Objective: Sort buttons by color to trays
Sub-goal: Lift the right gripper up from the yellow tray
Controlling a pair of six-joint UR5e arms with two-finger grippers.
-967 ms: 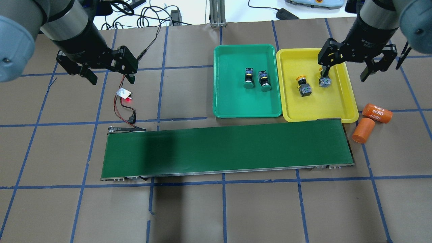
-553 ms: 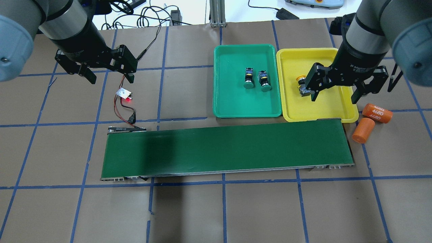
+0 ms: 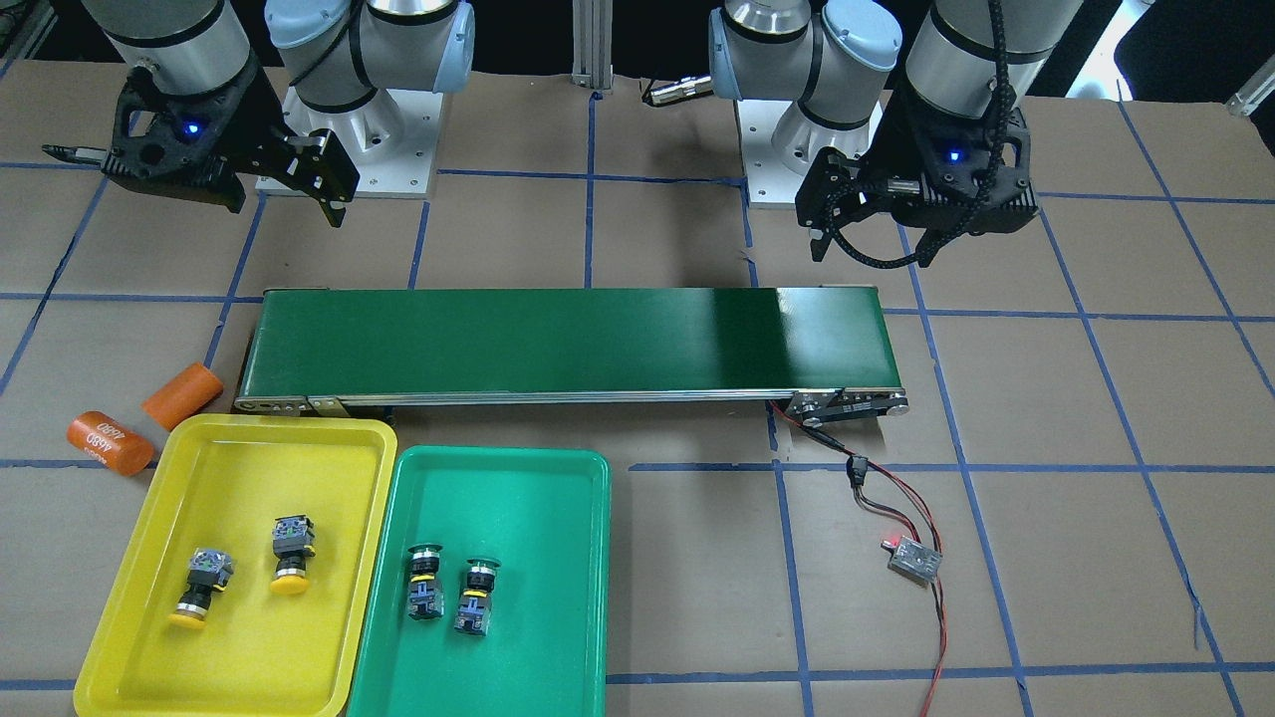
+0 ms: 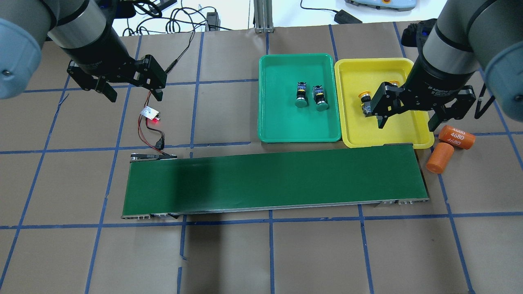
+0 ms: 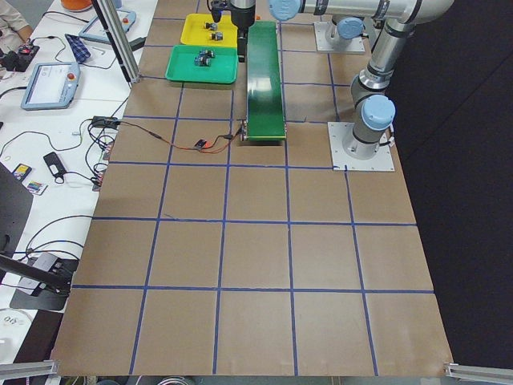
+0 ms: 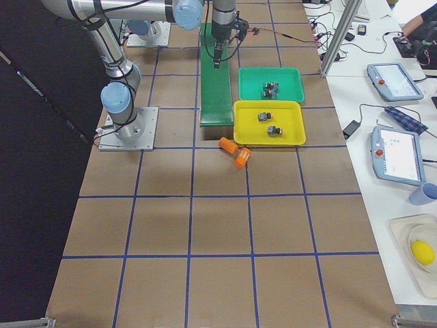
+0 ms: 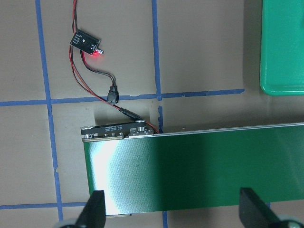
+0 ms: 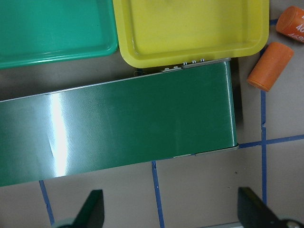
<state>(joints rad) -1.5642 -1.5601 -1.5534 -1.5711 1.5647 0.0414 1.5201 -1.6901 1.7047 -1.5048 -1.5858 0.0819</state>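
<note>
Two green-capped buttons lie side by side in the green tray. Two yellow-capped buttons lie in the yellow tray: one shows beside my right gripper, the other is mostly hidden behind it; both are plain in the front-facing view. My right gripper is open and empty, above the tray's near part. My left gripper is open and empty, over the paper far to the left.
A long dark-green conveyor belt lies in front of both trays. Two orange cylinders lie right of the yellow tray. A small sensor board with red and black wires lies under my left gripper.
My right gripper has moved, open, from the far part of the yellow tray back toward the conveyor, leaving the yellow button in the tray. The left arm has not moved.
</note>
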